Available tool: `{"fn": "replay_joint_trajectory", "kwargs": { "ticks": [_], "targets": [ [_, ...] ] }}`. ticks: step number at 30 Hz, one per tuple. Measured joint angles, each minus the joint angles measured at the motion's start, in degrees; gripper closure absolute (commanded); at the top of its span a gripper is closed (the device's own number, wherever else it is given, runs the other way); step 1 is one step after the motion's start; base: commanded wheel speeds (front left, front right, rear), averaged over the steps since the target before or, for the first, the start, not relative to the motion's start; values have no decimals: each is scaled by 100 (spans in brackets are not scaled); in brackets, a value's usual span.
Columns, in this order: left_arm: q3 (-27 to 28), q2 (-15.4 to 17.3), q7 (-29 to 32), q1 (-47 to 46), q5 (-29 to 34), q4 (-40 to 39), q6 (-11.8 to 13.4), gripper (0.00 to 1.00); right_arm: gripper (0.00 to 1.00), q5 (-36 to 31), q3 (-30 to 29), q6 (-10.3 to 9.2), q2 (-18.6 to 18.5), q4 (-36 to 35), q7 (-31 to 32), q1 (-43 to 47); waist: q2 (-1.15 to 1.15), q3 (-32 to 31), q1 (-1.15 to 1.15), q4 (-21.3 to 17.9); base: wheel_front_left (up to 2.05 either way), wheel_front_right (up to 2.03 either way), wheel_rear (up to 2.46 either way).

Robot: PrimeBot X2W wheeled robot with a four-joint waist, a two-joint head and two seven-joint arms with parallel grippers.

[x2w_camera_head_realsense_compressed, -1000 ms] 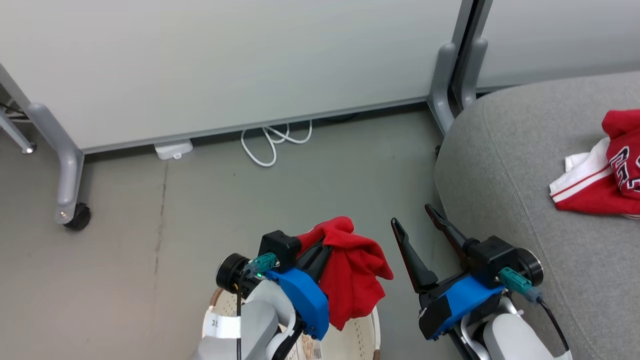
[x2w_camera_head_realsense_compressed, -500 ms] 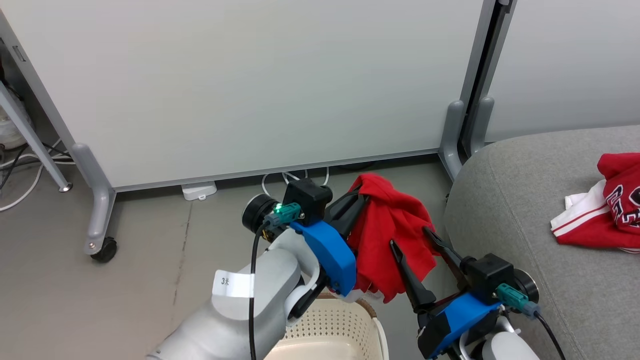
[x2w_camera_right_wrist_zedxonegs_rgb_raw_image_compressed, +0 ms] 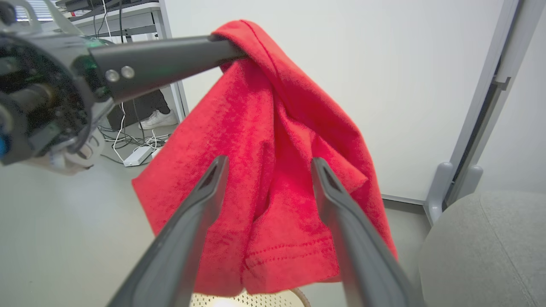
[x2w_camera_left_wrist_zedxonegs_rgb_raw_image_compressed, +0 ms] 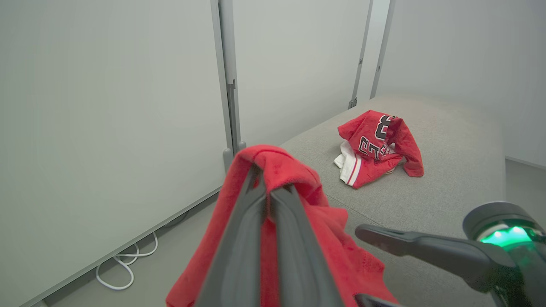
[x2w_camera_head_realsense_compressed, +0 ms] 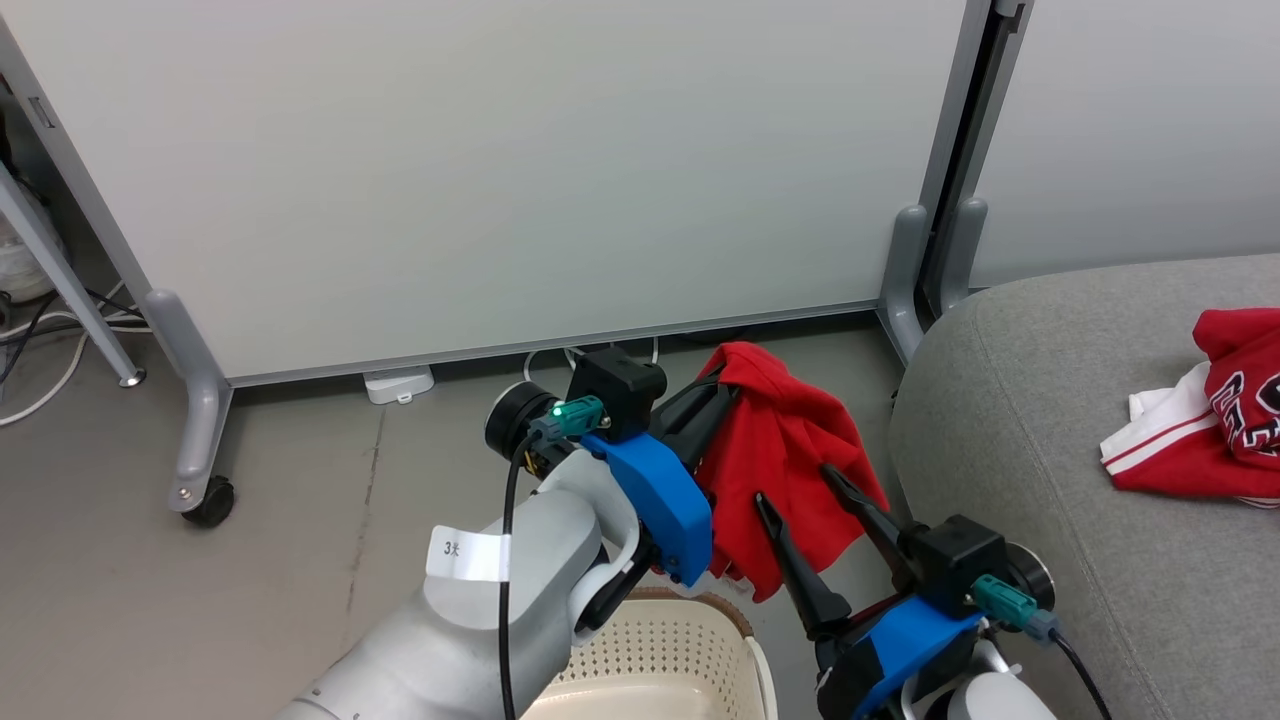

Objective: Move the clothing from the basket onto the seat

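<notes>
Head view: second red garment is up out of the basket, seat still to come

Standing by the seat (x2w_camera_head_realsense_compressed: 1050,400), I see the left end effector (x2w_camera_head_realsense_compressed: 725,385) pinched shut on a fold of the plain red garment (x2w_camera_head_realsense_compressed: 790,450), which hangs free just short of the seat's near edge. A second ago that cloth drooped low over the basket (x2w_camera_head_realsense_compressed: 700,600); now it has been lifted clear of the rim and nearer the seat. The right end effector (x2w_camera_head_realsense_compressed: 795,485) is spread wide and holds nothing, and over the last half second it has edged in, so its fingers now stand in front of the hanging cloth. The lettered jersey (x2w_camera_head_realsense_compressed: 1230,420) already lies on the seat. I'd judge one carry over the seat's edge and a release would finish the job.
</notes>
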Motion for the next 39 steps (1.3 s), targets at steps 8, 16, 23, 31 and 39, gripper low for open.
{"fn": "replay_joint_trajectory", "kwargs": {
  "ticks": [8, 16, 23, 31, 39],
  "targets": [
    [27, -1, 0, 10, -10, 9, 0, 100, 0, 365, 423, 0, 1, 42, 172, -89, 0, 71, 0, -14, 0, 0, 0],
    [19, -19, -1, 38, -7, -34, -1, 100, 0, 608, 497, 0, 1, 393, 347, -522, 0, 153, 0, -21, 0, 0, 0],
    [-79, -30, 0, 59, -78, -78, -1, 100, 0, 703, 662, 0, 1, 1024, 449, -1026, 0, 207, 0, 8, 0, 0, 0],
    [-208, -44, 0, 52, -209, -157, -1, 100, 100, 380, 704, 0, 1, 1850, 325, -1499, 0, 220, 0, 20, 0, 0, 0],
    [-258, -46, 0, 30, -275, -172, -1, 100, 100, 335, 820, 0, 1, 2288, 132, -1688, 0, 204, 0, 26, 0, 0, 0]
  ]
}}
